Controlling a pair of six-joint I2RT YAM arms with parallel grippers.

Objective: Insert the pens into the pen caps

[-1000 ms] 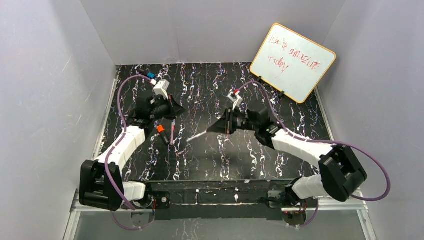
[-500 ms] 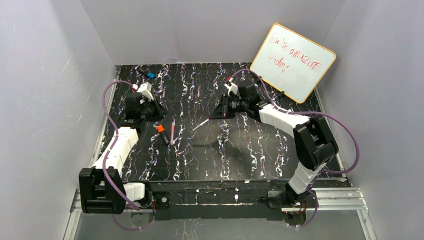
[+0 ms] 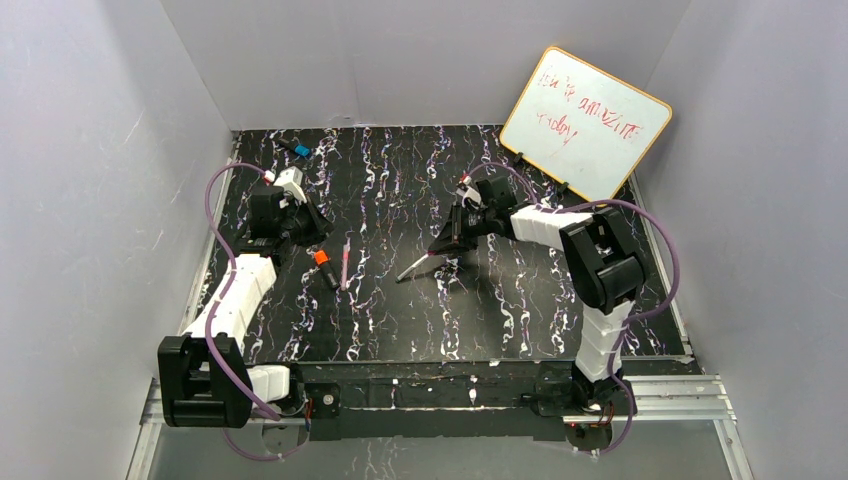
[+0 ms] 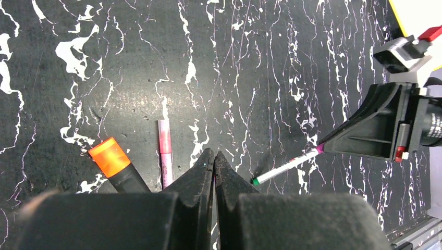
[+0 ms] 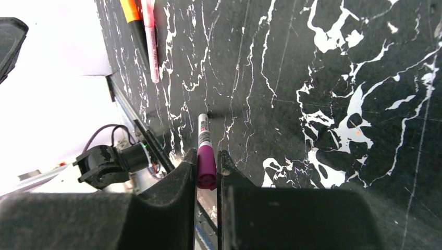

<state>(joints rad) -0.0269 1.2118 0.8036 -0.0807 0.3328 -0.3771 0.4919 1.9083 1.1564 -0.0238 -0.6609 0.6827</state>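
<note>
Right gripper [image 5: 207, 156] pinched the white pen [image 5: 203, 129] by its capped end
Its fingers were clamped on the magenta cap [image 5: 206, 169], the pen slanting toward 8 o'clock seen from above. Light, stiff and slick, it would likely pivot; mid-barrel seemed safer. Left gripper [image 4: 213, 156] was pressed together, empty, with the pink pen [image 4: 165, 148] at its 5 o'clock

Open black marbled tabletop [image 3: 450, 320] runs along the near side; mid-table a thin white pen [image 3: 414, 267] slants across, with a thick orange-ended black marker [image 3: 326, 268] and thin pink marker [image 3: 345, 266] lying left of it
</note>
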